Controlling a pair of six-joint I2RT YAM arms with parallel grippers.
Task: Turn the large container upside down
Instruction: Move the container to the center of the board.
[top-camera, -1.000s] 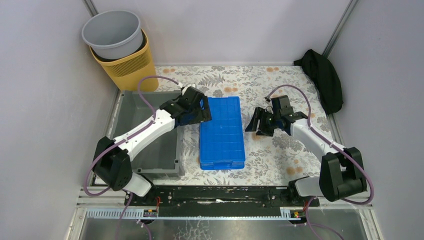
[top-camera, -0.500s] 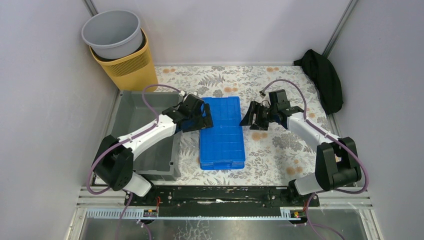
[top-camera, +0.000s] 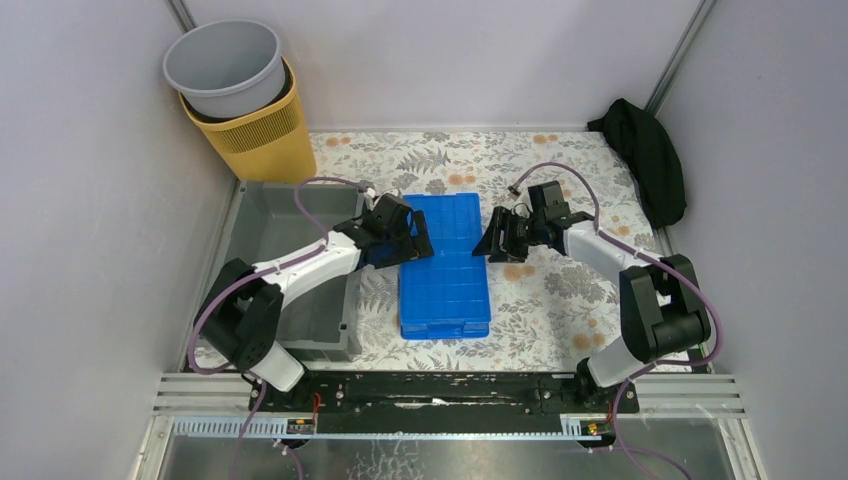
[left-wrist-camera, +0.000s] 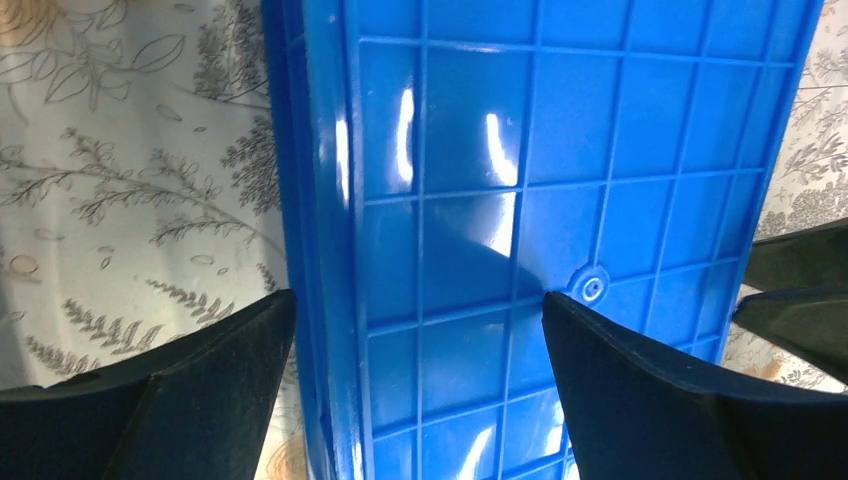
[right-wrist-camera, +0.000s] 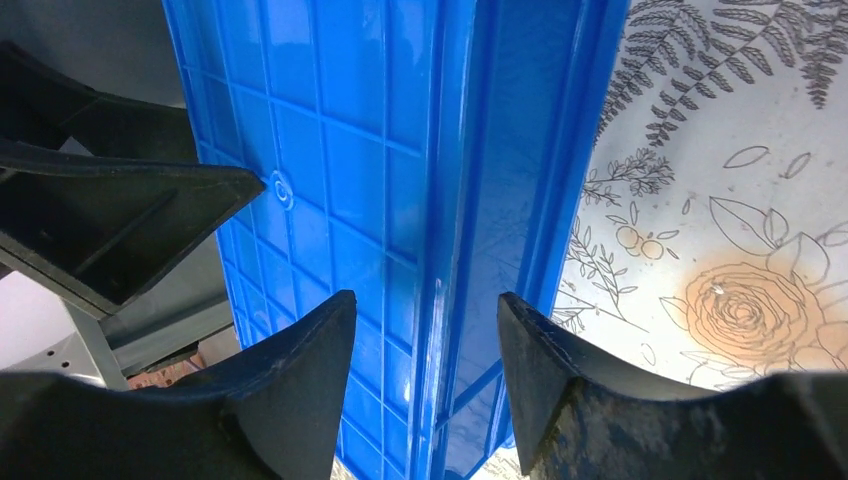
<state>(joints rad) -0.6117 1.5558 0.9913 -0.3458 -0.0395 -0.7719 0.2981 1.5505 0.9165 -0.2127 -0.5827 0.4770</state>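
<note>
left fingers (left-wrist-camera: 170, 390), right fingers (right-wrist-camera: 620, 400) open astride blue tray (top-camera: 445, 290) | large container (top-camera: 258, 215) untouched at their left

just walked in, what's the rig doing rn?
Both arms are working at the blue tray, which lies gridded underside up. The left gripper is open and straddles the tray's left long edge. The right gripper straddles the right long edge, jaws apart, not clamped. The large grey container sits open side up off to the left, with no gripper on it.
</note>
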